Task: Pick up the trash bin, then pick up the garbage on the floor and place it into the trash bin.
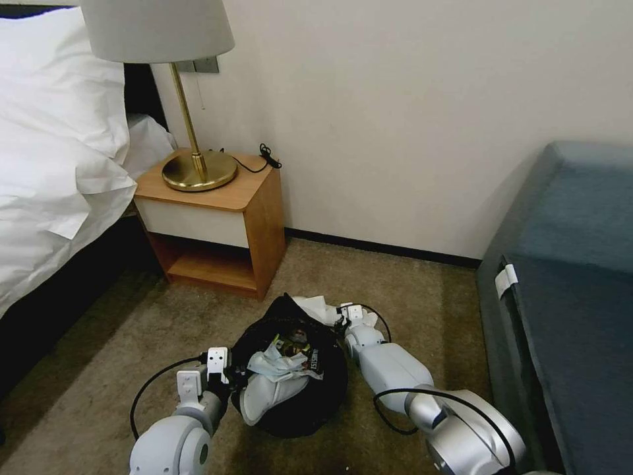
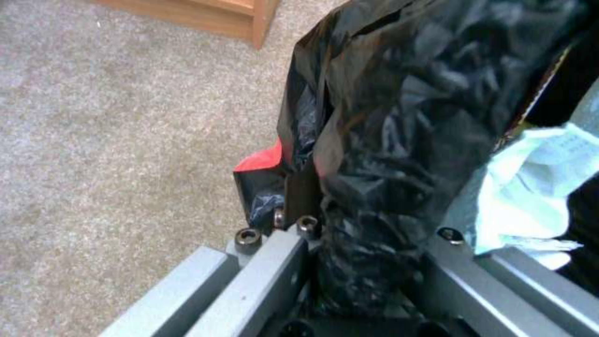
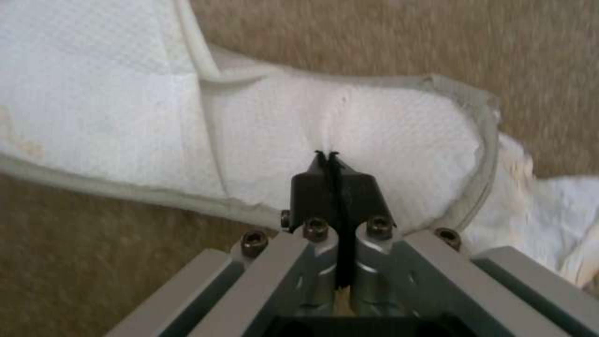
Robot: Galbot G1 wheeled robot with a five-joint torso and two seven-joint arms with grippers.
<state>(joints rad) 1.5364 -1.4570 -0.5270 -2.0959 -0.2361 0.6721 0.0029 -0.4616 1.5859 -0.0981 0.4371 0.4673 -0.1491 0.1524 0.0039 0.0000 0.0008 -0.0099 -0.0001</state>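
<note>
So the left gripper (image 2: 349,224) has its fingers pinching the trash bin (image 1: 290,369) rim, bin just in front of the nightstand (image 1: 217,218). Right gripper (image 3: 329,161), fingers pressed together, nips a white slipper (image 3: 299,140) on the carpet beside the bin.

Round bin lined with a crinkly glossy black plastic bag (image 1: 290,389), with a plain white slipper (image 1: 267,394) and pale bluish-white crumpled tissue (image 1: 280,363) in its mouth. The second white slipper (image 3: 349,154), with a fine waffle-like weave, lies on speckled beige-brown carpet (image 1: 409,290). Honey-orange wooden nightstand (image 1: 217,218) with a cream drawer front, brass lamp (image 1: 198,165), teal-grey sofa (image 1: 567,277).
</note>
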